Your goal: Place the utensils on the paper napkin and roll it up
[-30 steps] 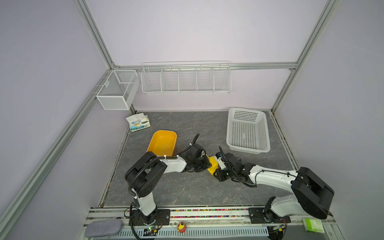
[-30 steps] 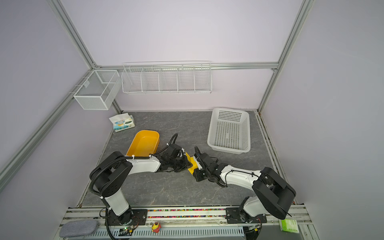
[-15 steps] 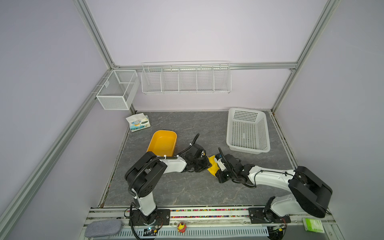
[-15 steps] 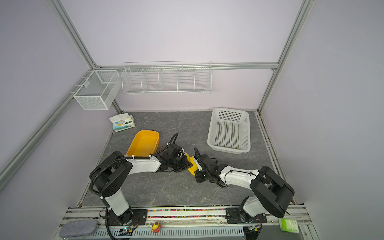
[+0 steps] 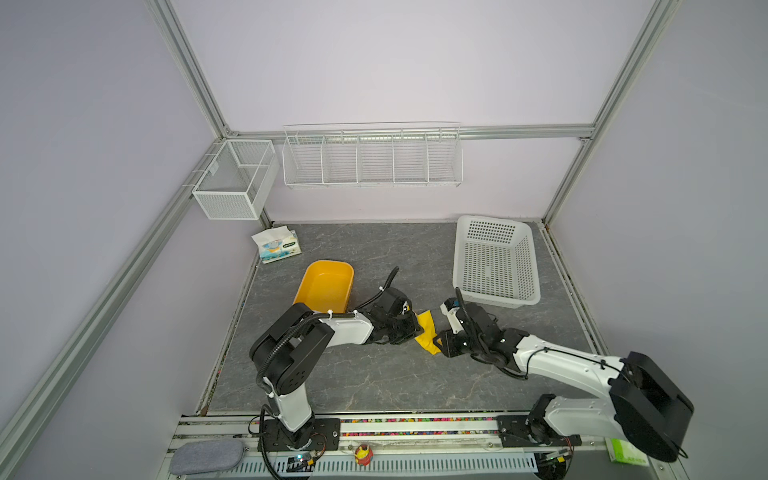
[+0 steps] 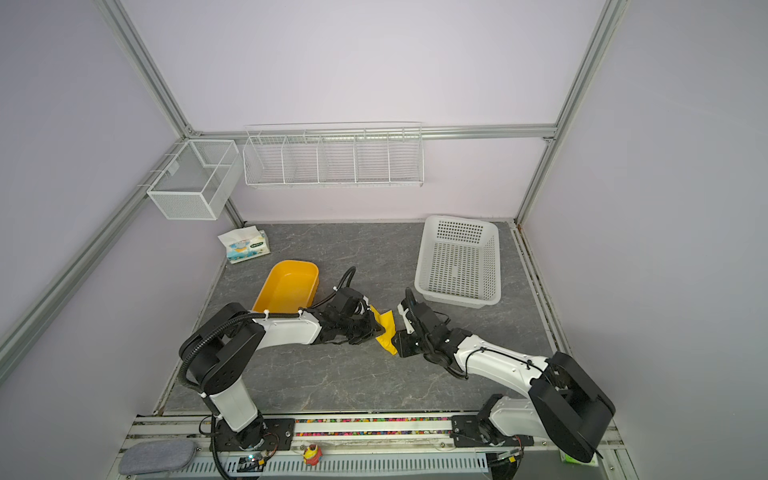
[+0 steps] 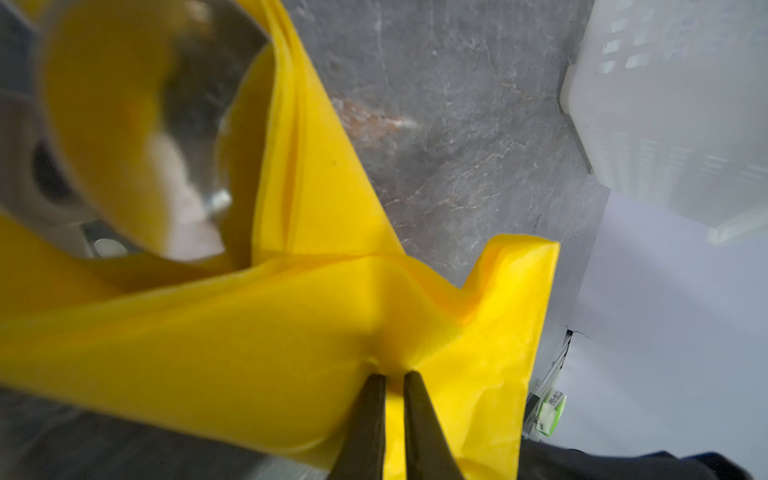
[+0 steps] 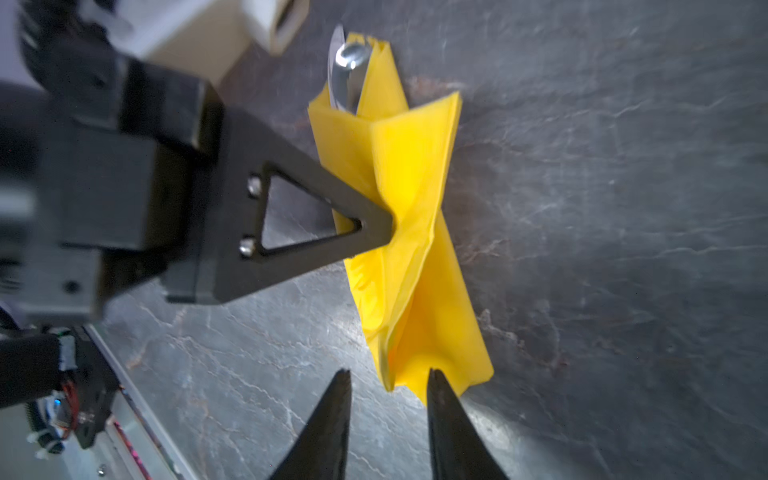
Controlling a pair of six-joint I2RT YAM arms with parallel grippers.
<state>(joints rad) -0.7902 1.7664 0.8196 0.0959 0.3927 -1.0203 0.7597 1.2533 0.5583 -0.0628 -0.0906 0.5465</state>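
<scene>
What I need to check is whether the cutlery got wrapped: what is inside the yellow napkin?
A shiny silver metal tip sticks out of one end of the folded napkin. Everything further in is covered by the paper, so the number of pieces cannot be told.

The left gripper (image 7: 392,376) is pinching a raised fold of the paper napkin (image 7: 249,340), its fingers (image 7: 368,419) nearly touching. A blurred, shiny utensil (image 7: 124,124) is lying within the yellow folds on the grey tabletop (image 7: 457,124), near a white basket (image 7: 665,104).
</scene>
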